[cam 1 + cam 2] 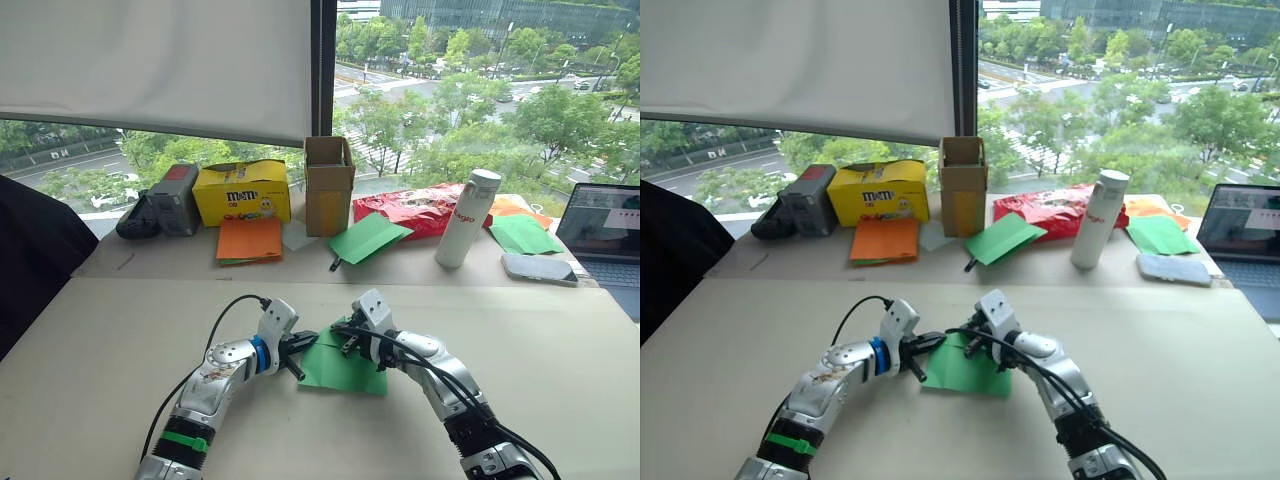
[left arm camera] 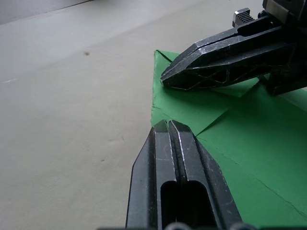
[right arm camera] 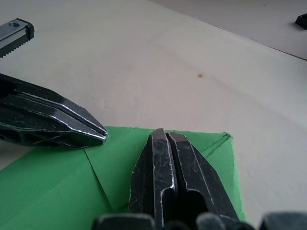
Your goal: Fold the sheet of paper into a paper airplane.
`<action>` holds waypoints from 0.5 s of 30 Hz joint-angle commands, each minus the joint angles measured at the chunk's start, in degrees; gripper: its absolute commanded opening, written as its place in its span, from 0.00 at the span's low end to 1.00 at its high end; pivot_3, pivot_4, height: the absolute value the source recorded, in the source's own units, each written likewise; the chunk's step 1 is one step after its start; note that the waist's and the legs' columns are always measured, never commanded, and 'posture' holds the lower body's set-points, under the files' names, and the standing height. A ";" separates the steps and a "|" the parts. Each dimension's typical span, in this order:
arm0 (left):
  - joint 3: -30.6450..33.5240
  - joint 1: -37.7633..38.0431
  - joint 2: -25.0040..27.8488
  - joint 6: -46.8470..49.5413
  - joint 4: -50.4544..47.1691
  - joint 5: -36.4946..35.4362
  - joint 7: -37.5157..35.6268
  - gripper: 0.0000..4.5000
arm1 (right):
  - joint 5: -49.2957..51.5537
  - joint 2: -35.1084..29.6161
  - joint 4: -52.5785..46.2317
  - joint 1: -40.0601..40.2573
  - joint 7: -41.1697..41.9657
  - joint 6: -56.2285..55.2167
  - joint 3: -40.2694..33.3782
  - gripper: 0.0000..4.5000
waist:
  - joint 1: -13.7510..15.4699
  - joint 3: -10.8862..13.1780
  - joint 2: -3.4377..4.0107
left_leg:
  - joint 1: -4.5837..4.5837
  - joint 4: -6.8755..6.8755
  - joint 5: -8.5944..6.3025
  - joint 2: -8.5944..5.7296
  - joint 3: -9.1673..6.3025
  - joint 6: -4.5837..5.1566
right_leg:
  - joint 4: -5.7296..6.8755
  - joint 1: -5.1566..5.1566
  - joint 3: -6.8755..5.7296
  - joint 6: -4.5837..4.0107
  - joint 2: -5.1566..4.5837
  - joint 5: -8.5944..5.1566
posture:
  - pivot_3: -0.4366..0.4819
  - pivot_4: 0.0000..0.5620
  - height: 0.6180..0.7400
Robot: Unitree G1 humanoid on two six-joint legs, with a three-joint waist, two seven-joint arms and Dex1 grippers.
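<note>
Two grippers meet over the sheet of paper (image 1: 343,368), which lies flat on the beige table (image 1: 560,360) just in front of the robot. The left gripper (image 2: 168,125), fingers pressed together, rests its tips on the sheet's folded corner (creases run beneath it). The right gripper (image 3: 165,134), likewise closed on nothing, presses the same corner from three o'clock. Orange paper sheets (image 1: 249,240) sit well apart at eleven o'clock, near a yellow box (image 1: 242,192).
</note>
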 commanded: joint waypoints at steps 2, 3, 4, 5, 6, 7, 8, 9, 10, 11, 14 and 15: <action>-2.75 1.67 0.90 1.91 -1.25 0.30 -1.27 0.01 | -1.75 -0.07 2.65 -2.20 0.67 -2.82 1.09 0.00 | -0.02 -0.02 0.03 | 0.01 0.00 0.00 0.00 0.00 0.00 | 0.00 0.03 0.00 0.00 0.00 0.00 | 0.48 0.27 1.00; -3.07 1.86 1.05 2.01 -1.37 0.52 -1.22 0.01 | -2.15 -0.21 3.46 -2.42 0.67 -3.31 1.11 0.00 | -0.02 -0.02 0.04 | 0.03 0.00 0.00 0.00 0.00 0.00 | -0.01 0.07 -0.01 0.00 0.00 0.00 | 0.48 0.27 1.00; -3.27 2.13 1.06 2.23 -1.54 0.48 -1.19 0.01 | -2.22 -0.31 4.42 -2.72 0.50 -3.87 0.54 0.00 | -0.03 -0.02 0.04 | 0.04 0.00 0.00 0.00 0.00 0.00 | -0.01 0.07 -0.01 0.00 0.00 0.00 | 0.48 0.27 1.00; -3.44 2.31 1.08 2.40 -1.67 0.41 -1.19 0.01 | -2.17 -0.38 5.14 -3.00 0.43 -4.27 -0.01 0.00 | -0.04 -0.03 0.05 | 0.04 0.00 0.00 -0.01 0.00 0.00 | -0.02 0.09 -0.01 0.00 0.01 0.00 | 0.48 0.27 1.00; -3.59 2.47 1.14 2.52 -1.82 0.35 -1.21 0.01 | -2.11 -0.45 5.71 -3.29 0.22 -4.63 -0.54 0.00 | -0.04 -0.03 0.05 | 0.04 0.00 0.00 -0.01 0.00 0.00 | -0.02 0.11 -0.01 0.00 0.01 0.00 | 0.48 0.27 1.00; -3.65 2.58 1.15 2.68 -1.93 0.26 -1.17 0.01 | -2.00 -0.48 6.24 -3.65 -0.13 -4.95 -1.16 0.00 | -0.04 -0.03 0.05 | 0.04 0.00 0.00 -0.01 0.00 0.00 | -0.02 0.14 -0.01 0.00 0.00 0.00 | 0.48 0.27 1.00; -3.62 2.67 1.13 2.85 -2.06 0.19 -1.06 0.01 | -1.82 -0.45 6.63 -3.99 -0.42 -5.10 -1.71 0.00 | -0.04 -0.03 0.06 | 0.04 0.00 0.00 -0.01 0.00 0.00 | -0.03 0.15 -0.01 0.00 0.00 0.00 | 0.48 0.27 1.00; -3.61 2.75 1.09 2.94 -2.14 0.17 -0.91 0.01 | -1.61 -0.38 7.04 -4.34 -0.65 -5.32 -2.26 0.00 | -0.04 -0.03 0.06 | 0.04 0.00 0.00 -0.01 0.00 0.00 | -0.04 0.15 -0.01 0.00 -0.06 0.00 | 0.48 0.27 1.00; -3.63 2.78 1.06 2.96 -2.16 0.18 -0.80 0.01 | -1.48 -0.30 7.42 -4.65 -0.85 -5.47 -2.67 0.00 | -0.03 -0.03 0.06 | 0.04 0.00 0.00 -0.02 -0.01 0.00 | -0.04 0.15 -0.01 0.00 -0.23 0.00 | 0.48 0.27 1.00; -3.65 2.80 1.01 3.02 -2.20 0.15 -0.72 0.01 | -1.33 -0.18 7.80 -4.92 -1.05 -5.56 -3.05 0.00 | -0.02 -0.04 0.07 | 0.05 0.00 0.00 -0.04 -0.02 0.00 | -0.04 0.15 -0.03 0.00 -0.31 0.00 | 0.48 0.27 1.00; -3.81 2.84 0.81 2.97 -2.00 0.18 -0.55 0.01 | -1.52 -0.01 8.81 -5.50 -1.40 -5.55 -3.32 0.00 | 0.02 -0.04 0.07 | 0.07 0.00 0.00 -0.09 -0.02 0.00 | -0.06 0.15 -0.09 0.00 -0.40 0.00 | 0.48 0.27 1.00; -3.89 2.92 0.73 2.95 -1.93 0.21 -0.48 0.01 | -1.62 0.14 9.08 -5.70 -1.46 -5.54 -3.36 0.00 | 0.01 -0.04 0.07 | 0.07 0.00 0.00 -0.10 -0.02 0.00 | -0.07 0.15 -0.09 0.00 -0.42 0.00 | 0.48 0.27 1.00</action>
